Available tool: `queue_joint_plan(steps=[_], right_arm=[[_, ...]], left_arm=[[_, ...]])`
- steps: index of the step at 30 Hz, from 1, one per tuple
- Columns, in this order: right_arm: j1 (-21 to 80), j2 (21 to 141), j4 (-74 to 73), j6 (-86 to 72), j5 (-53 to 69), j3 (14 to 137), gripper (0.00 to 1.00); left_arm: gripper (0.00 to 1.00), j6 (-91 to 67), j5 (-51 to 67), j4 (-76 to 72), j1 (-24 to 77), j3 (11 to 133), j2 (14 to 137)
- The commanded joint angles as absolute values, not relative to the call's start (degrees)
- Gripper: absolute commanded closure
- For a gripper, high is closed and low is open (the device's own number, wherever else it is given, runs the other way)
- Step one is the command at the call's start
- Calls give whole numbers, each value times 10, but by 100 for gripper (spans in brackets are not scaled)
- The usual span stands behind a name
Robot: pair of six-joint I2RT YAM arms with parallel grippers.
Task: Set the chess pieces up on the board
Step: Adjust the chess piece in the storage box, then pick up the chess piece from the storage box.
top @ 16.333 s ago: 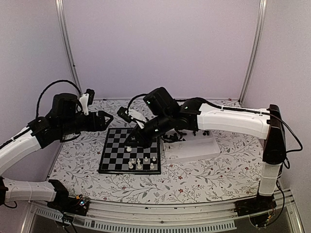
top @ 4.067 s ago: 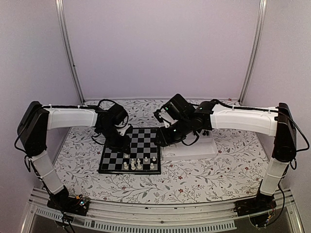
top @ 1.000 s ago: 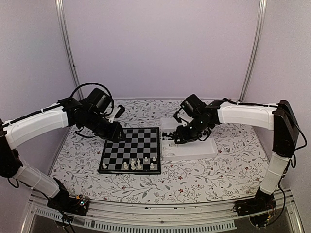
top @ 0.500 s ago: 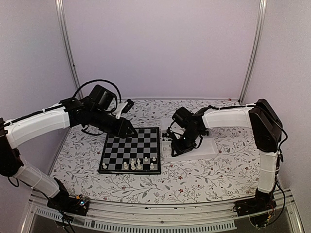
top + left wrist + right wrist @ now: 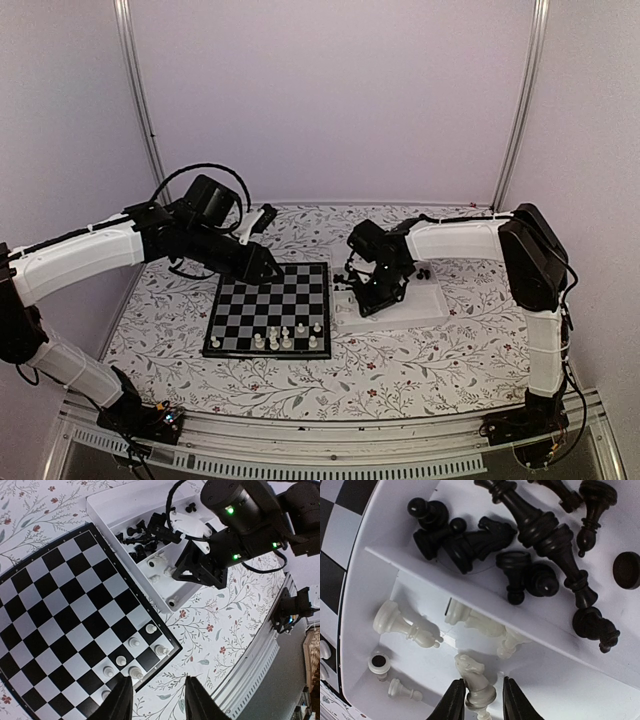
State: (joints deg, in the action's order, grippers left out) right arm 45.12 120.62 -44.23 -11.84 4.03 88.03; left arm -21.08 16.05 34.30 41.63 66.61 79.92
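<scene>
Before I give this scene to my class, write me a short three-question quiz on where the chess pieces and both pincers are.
1. True or false: the left pincer is gripping a chessman.
2. What stands between the fingers of the right pincer? A) black pawn B) white knight C) black queen
3. Fill in: the chess pieces visible on the board are all ___.

Key: 1 false, it is open and empty. 2 B. 3 white.
</scene>
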Motion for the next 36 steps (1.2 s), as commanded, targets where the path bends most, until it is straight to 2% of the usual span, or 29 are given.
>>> queue_joint_plan(steps=[1,4,11,24,30,36], right_arm=[[446,1207,-452,-112,21,901,73],[443,1208,-452,-116,36,901,72],[441,1183,-458,-123,51,883,62],[442,1202,-509,-121,73,874,63],[442,1201,-492,-108,72,867,82],[442,1176,-467,-96,71,867,90]], left_arm=[[62,-213,163,326,425,656,797],[62,-212,161,325,425,656,798],[61,-212,161,324,425,657,800],[61,-213,160,320,425,649,800],[61,-213,170,296,425,644,810],[61,-219,183,273,423,677,855]])
